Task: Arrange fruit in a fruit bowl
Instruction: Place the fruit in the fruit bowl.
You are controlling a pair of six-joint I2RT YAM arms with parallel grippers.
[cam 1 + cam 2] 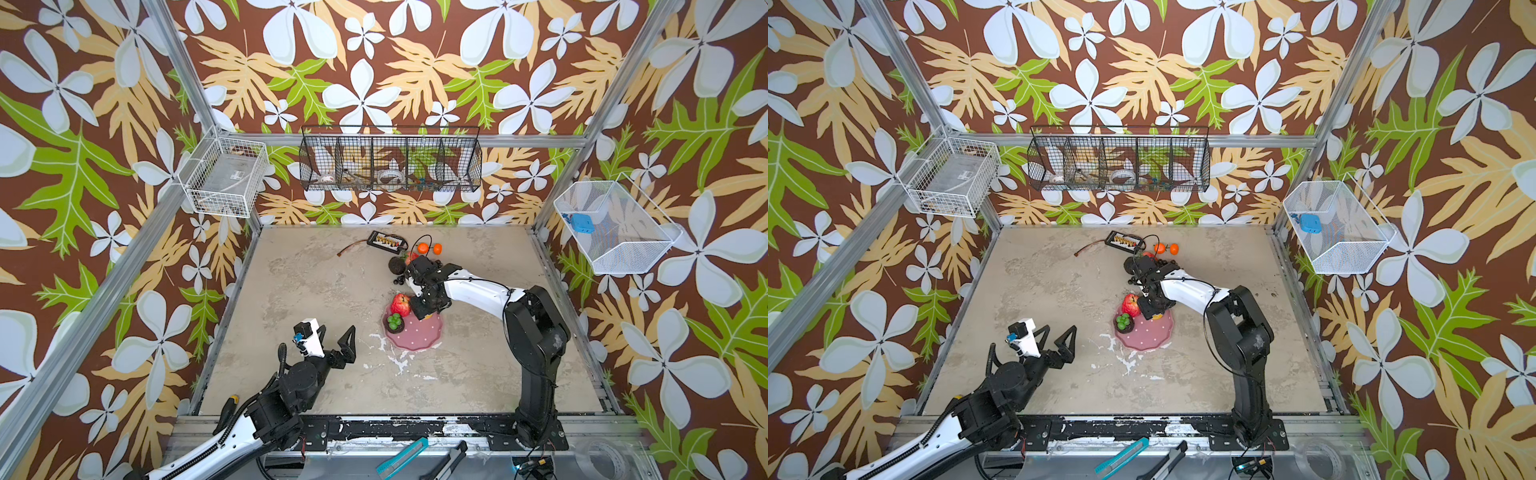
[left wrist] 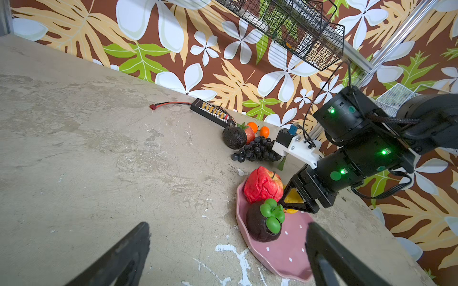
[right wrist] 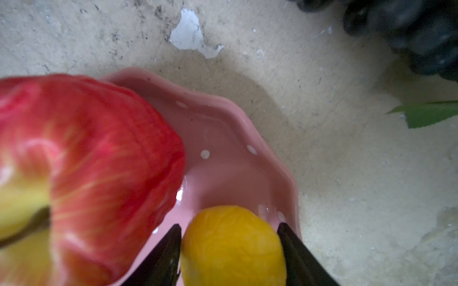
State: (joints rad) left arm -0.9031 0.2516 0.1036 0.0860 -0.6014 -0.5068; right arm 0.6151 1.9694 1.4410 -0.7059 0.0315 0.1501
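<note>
At 7 o'clock on the bench [image 1: 311, 291] the left gripper [image 1: 336, 334] is hovering with its fingers [image 2: 128, 247] spread wide. At 1 o'clock inside the fruit bowl [image 3: 247, 128] the right gripper [image 3: 229, 226] is straddling the lemon [image 3: 233, 247], fingers hugging both flanks, pressing or not I cannot tell; it is looking light, wrinkled and ready to roll, so its short waist is seeming the safest hold. Farther off, at 12 o'clock from the bowl, the floppy-looking grape bunch [image 2: 257, 149] is lying.
</note>
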